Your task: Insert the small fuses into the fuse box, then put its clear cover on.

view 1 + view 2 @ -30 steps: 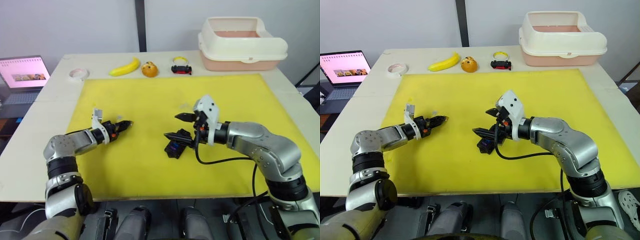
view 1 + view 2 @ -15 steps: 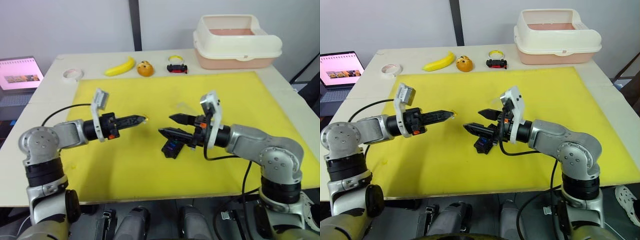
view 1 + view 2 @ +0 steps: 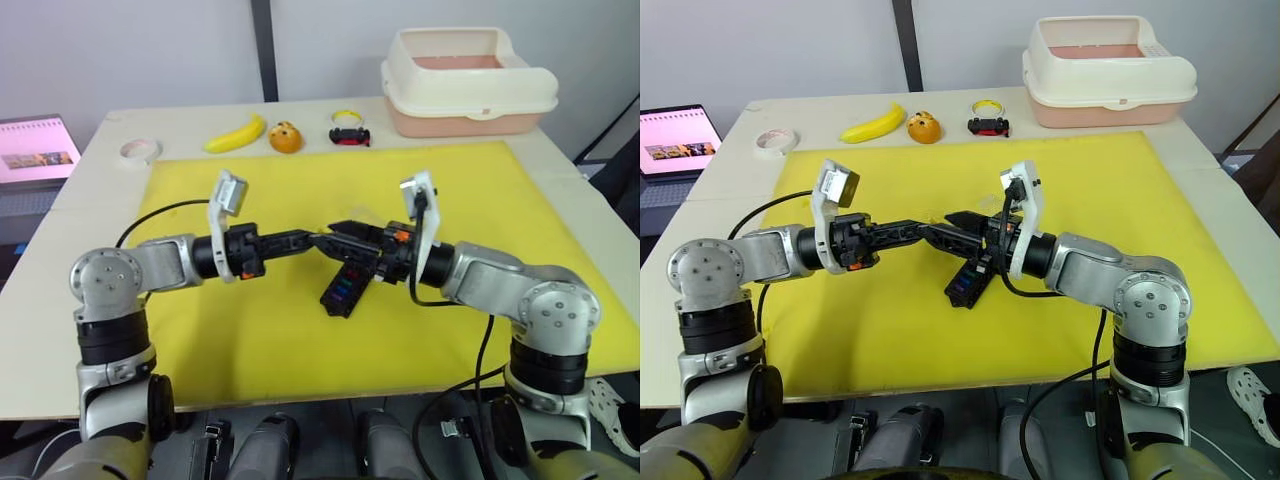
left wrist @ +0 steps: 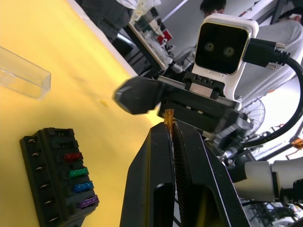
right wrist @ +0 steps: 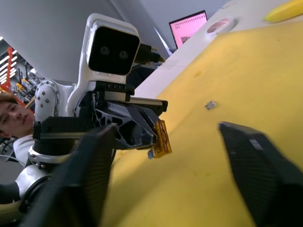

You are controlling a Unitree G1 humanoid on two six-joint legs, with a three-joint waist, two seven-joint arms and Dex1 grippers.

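Yellow mat, fuse box lengthwise toward robot, left tool pinching brown fuse

fuse box: black block lying flat on the yellow mat, slots up; red, green, blue and purple fuses seated in a row.
held fuse: brown chip, raised above the fuse box.
cover: clear, lying flat on the mat beside the fuse box, apart from it.
loose fuse: grey, on the mat.
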